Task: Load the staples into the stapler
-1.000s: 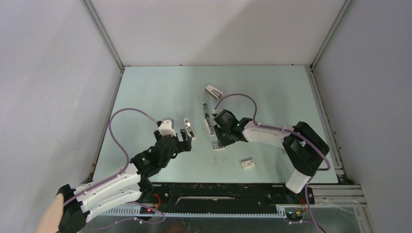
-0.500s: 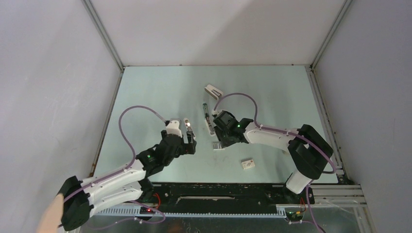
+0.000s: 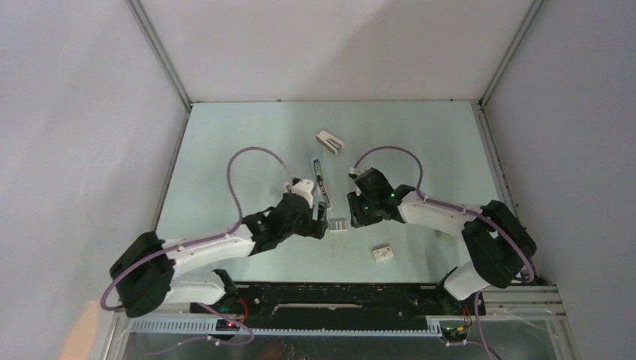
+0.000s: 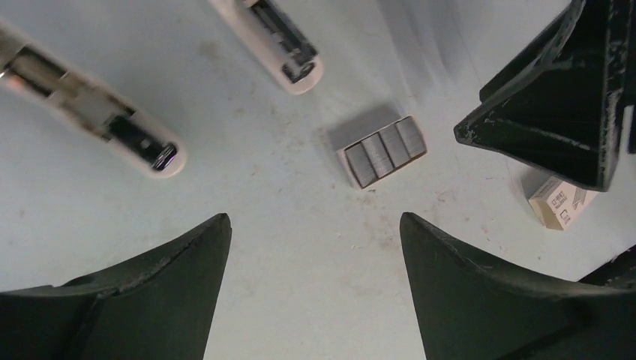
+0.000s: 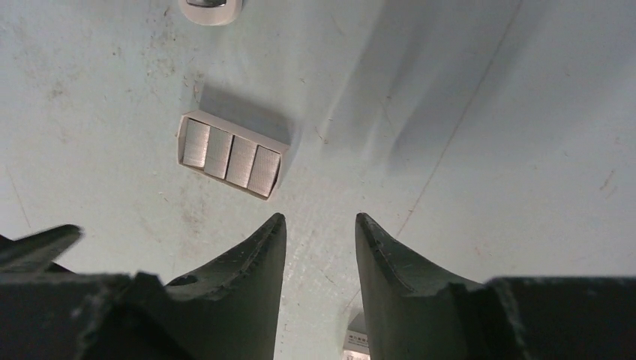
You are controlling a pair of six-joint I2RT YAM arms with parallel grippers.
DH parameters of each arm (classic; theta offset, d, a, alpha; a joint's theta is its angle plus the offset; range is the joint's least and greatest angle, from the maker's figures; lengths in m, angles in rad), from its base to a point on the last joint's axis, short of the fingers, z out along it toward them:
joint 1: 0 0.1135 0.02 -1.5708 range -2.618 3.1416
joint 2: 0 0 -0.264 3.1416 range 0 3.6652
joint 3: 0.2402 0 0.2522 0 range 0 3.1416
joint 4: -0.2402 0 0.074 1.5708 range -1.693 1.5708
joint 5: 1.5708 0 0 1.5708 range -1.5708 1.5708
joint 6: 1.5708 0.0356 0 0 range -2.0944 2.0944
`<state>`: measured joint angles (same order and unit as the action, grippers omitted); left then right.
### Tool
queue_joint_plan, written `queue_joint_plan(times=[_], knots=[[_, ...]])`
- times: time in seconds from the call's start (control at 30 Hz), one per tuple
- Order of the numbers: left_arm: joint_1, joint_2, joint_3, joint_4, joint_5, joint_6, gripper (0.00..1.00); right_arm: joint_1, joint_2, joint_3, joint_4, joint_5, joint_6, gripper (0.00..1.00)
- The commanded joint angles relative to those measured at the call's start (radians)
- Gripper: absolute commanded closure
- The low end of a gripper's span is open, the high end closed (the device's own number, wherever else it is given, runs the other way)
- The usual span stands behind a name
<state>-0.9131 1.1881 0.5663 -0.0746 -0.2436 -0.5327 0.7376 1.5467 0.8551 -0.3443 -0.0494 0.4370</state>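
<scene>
Three staplers are here. The slim grey stapler (image 4: 82,105) lies out to the left of the left pincer (image 4: 315,225). The longer cream stapler (image 4: 274,37) lies ahead of that same pincer. The white wedge-shaped stapler (image 3: 329,141) sits well beyond both pincers, toward the far side. There is one block of staples (image 4: 382,150), made of four ribbed sections side by side, just ahead of the left pincer and ahead-left of the right pincer (image 5: 320,219). One small white box (image 3: 383,253) lies just behind the right pincer's tips. There are two pincers.
</scene>
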Motion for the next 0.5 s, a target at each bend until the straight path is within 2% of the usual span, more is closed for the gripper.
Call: queue_joint_plan(times=[0.0,0.2,0.33,0.47], knots=[[-0.039,0.113,0.102,0.005,0.048,0.172,0.13,-0.033,-0.106,-0.038,0.075,-0.036,-0.011,0.57],[-0.041,0.299,0.197,0.061,0.139,0.296,0.14,-0.055,-0.199,-0.105,0.104,-0.02,-0.037,0.49],[-0.041,0.37,0.248,0.06,0.183,0.343,0.19,-0.062,-0.222,-0.137,0.122,-0.001,-0.044,0.48],[-0.041,0.417,0.299,0.006,0.17,0.404,0.25,-0.074,-0.225,-0.142,0.122,0.007,-0.045,0.47]])
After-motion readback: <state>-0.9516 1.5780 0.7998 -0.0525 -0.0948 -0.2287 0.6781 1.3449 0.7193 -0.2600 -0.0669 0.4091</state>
